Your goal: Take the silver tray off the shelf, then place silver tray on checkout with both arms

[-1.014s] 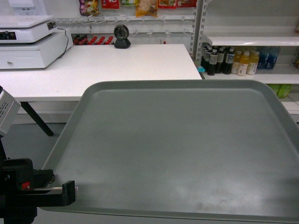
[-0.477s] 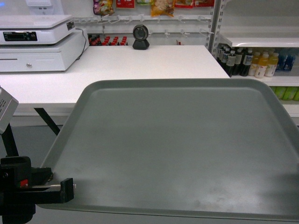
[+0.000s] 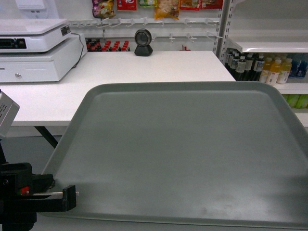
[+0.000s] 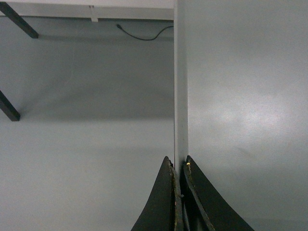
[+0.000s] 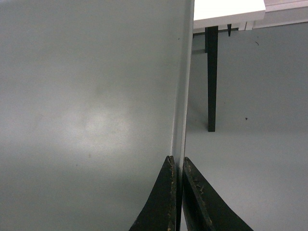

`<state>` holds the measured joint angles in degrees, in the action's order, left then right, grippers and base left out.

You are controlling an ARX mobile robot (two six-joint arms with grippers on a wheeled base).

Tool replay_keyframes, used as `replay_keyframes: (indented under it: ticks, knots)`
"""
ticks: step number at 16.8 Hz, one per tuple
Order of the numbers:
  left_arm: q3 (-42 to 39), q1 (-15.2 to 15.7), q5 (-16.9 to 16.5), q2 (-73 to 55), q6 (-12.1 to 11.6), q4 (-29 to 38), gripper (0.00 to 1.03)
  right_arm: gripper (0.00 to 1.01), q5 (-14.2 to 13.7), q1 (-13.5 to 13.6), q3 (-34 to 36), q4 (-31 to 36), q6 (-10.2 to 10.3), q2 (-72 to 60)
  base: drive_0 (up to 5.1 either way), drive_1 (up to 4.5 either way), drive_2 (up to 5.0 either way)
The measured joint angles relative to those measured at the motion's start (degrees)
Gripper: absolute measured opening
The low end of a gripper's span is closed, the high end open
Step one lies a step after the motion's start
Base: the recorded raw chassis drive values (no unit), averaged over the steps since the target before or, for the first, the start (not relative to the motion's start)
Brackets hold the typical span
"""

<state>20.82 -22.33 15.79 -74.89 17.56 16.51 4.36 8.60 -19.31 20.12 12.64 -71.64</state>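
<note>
The tray (image 3: 183, 149) fills most of the head view, from the lower left corner to the right edge, held level in the air with its far rim in front of and overlapping the near edge of the white desk (image 3: 144, 70) that spans the upper half of the frame; it is not resting on the desk, and it is off the shelf (image 3: 269, 46) that shows at the upper right with bottles (image 3: 262, 67) beneath it. On the desk, at the upper left, stands a cash register (image 3: 33, 48), and at the top centre a small black scanner (image 3: 143, 42). The left gripper (image 4: 177, 192), at the bottom of the left wrist view, has its jaws clenched on the tray's left rim; the right gripper (image 5: 177, 192), at the bottom of the right wrist view, pinches the right rim the same way, though it lies outside the head view. Both holds are thin pinches on a smooth, low rim, so the main risk I see is slip: if one arm moves ahead of the other or the base jolts, the tray could twist, slide out of one pair of jaws and drop to the floor. Carried too low, its far rim could also strike the desk edge and lever the tray loose.
</note>
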Motion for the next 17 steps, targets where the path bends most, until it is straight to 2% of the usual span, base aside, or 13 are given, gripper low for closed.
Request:
replay_keyframes:
  ticks: [17]
  knots:
    - [0.00,0.00,0.00,-0.07,0.00,-0.09,0.02,0.02,0.00,0.00,0.00,0.02,0.00,-0.24,-5.0,2.37,2.4]
